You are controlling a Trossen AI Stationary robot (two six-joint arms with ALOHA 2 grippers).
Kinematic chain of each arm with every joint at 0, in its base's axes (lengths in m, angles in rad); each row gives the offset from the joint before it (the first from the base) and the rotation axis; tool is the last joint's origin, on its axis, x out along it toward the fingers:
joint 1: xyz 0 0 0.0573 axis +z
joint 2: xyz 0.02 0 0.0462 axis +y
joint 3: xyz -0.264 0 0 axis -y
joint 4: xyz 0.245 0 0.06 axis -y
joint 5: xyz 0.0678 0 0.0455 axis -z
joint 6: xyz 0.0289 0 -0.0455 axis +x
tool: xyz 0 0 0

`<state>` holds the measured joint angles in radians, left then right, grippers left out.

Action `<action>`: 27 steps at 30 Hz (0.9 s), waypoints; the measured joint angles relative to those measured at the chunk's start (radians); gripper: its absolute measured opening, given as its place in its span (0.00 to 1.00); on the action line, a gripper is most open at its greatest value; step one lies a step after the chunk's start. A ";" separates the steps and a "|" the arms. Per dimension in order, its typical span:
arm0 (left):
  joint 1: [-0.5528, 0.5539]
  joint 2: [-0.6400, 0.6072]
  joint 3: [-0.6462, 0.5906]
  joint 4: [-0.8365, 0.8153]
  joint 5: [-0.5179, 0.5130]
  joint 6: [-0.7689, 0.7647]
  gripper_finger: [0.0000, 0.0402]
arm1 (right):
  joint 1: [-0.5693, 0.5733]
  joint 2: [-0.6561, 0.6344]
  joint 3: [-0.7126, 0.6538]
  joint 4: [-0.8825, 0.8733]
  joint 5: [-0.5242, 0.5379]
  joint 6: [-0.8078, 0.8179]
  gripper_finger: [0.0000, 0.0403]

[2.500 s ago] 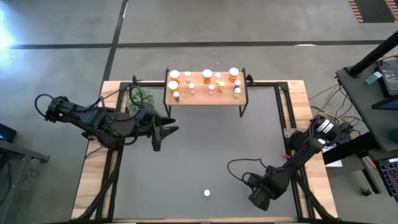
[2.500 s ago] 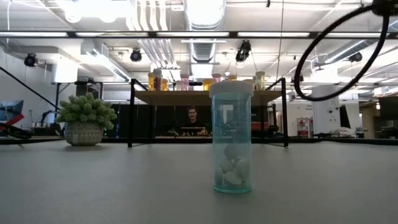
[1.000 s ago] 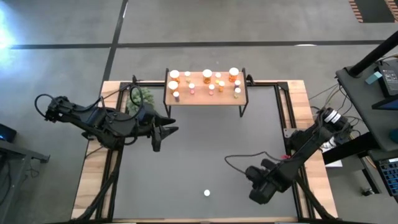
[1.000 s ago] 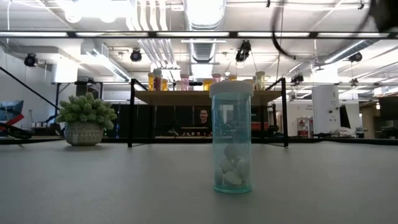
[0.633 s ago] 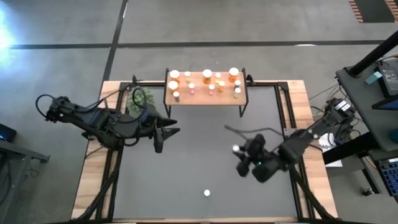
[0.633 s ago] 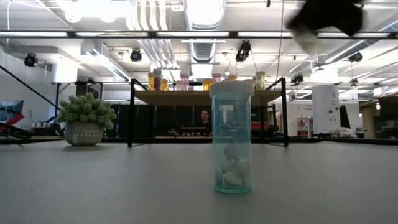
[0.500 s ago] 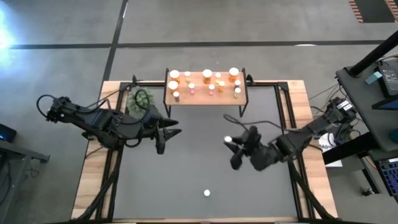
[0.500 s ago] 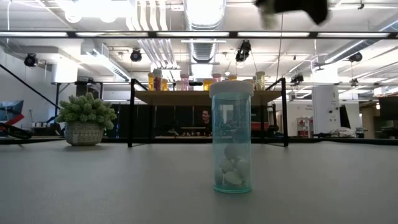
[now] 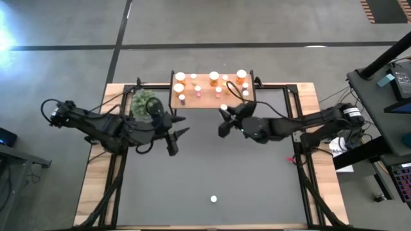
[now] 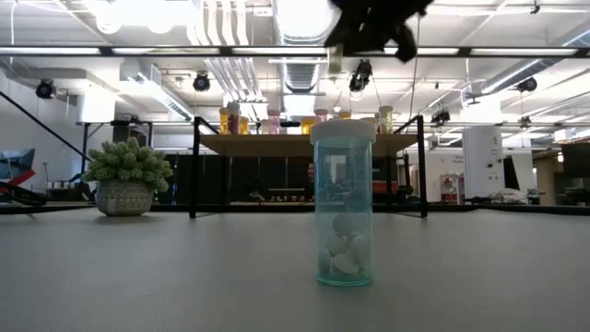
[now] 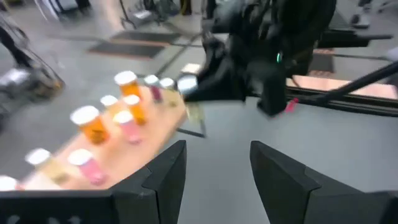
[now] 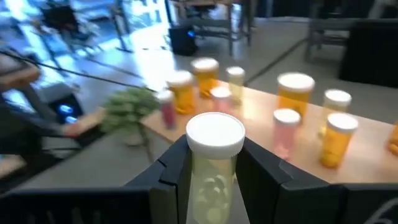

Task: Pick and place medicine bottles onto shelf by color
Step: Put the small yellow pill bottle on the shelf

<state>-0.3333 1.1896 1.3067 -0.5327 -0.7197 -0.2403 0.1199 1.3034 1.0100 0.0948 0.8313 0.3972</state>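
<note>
lone bottle (image 10: pixel 343 203): stands upright on the near part of the mat (image 9: pixel 212 173), well apart from both arms; in the low view it reads as a clear teal tube with pale tablets at the bottom, in the high view only as a white cap.
handling: judged light, stiff and smooth plastic, tall for its base, so easy to tip; best gripped across the body just under the cap.
right gripper (image 9: pixel 223 119): above the mat, just near of the shelf's front edge, fingers clamped on a pale yellow-green bottle.
carried bottle (image 12: pixel 214 171): upright between the fingers, white cap clear above them; grip sits on the body.
left gripper (image 9: pixel 174 133): hangs over the far-left mat, holding nothing, fingers spread apart.
plant (image 9: pixel 142 103): far left corner, just left of the shelf.
shelf (image 9: pixel 202 101): far middle of the table, carrying orange, pink and yellow-green bottles.
what the views add: the right wrist view alone shows the grip and the tablets inside the carried bottle; the left wrist view shows the right arm reaching in beside the shelf end; the low view shows the shelf's height on its black legs and the gripper high above it.
risk: judged, crowded caps leave little room for setting down.
</note>
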 joint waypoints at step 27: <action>0.066 -0.375 0.000 0.000 -0.102 0.409 0.40 | -0.052 0.145 -0.248 0.446 0.365 -0.104 0.24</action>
<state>-0.2672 0.8147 1.3067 -0.5328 -0.8215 0.1686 0.0679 1.4488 0.7616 0.5407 1.1966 0.2935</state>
